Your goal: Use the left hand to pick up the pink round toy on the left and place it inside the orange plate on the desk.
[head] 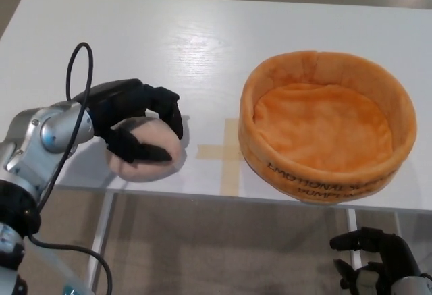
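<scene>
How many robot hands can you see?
2. The left hand is on the table's left, wrapped around the pink round toy. The right hand hangs below the table edge, bottom right.

black left hand (135, 123), silver forearm (47, 140), black cable (71, 86)

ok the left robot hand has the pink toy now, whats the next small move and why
Probably lift it straight up a little before moving sideways. The left robot hand has its fingers curled around the pink round toy, which sits near the front edge of the white desk. The orange plate has a tall soft rim, so the toy likely needs height to clear it.
</scene>
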Robot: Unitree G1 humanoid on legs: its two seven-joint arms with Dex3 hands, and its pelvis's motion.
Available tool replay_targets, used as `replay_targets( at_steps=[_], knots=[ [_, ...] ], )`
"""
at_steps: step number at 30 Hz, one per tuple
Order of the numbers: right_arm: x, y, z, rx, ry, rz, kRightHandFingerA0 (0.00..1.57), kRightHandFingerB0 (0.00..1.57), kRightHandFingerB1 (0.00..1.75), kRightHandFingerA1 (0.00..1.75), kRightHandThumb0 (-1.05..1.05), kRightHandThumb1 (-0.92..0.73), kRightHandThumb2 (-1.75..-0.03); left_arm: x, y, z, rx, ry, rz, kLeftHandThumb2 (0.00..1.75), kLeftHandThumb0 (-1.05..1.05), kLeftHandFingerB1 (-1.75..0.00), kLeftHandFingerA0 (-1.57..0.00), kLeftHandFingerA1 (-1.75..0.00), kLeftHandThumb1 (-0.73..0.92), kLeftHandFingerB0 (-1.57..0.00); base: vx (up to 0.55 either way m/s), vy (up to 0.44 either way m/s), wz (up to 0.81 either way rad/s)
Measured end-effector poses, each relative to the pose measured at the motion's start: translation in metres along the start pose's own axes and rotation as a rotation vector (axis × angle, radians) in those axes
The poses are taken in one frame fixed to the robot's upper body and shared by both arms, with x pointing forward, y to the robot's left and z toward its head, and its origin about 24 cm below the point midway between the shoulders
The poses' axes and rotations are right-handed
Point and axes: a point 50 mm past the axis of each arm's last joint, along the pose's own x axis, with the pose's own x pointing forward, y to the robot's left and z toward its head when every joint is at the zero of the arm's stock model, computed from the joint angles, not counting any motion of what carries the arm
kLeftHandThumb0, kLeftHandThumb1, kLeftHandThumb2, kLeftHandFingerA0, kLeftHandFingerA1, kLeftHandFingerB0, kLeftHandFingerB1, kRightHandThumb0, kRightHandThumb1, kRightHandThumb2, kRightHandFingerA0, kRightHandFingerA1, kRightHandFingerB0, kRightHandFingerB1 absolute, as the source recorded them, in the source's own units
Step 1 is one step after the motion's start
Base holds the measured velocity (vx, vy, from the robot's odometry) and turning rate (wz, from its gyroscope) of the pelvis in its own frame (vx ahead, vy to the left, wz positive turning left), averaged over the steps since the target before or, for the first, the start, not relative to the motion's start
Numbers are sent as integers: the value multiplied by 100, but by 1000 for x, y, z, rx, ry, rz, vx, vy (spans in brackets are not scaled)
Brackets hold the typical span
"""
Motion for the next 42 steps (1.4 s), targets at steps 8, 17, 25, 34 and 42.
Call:
replay_targets(
  at_steps=[8,17,25,34,42],
  knots=[
    [0,0,0,1,1,0,88,73,85,97,-32,-42,-84,-2,4,0,-23,-11,24,60,-32,-145,-58,-165,81,-52,0,0,0],
    [0,-1,0,9,3,-1,89,72,84,98,-30,-43,-84,-5,31,9,-3,-63,123,66,-33,-104,-70,-139,78,-69,0,0,0],
    [-1,0,-2,7,7,1,89,72,84,98,-29,-42,-85,-6,79,33,26,-145,276,66,-31,-72,-78,-146,74,-82,0,0,0],
    [-1,1,-2,9,8,3,92,74,85,99,-28,-42,-84,2,116,73,70,-240,377,62,-32,-84,-86,-138,77,-83,0,0,0],
    [-1,3,-3,8,11,9,86,70,82,95,-29,-43,-84,25,131,128,90,-328,390,66,-31,-93,-83,-149,73,-80,0,0,0]
  ],
)
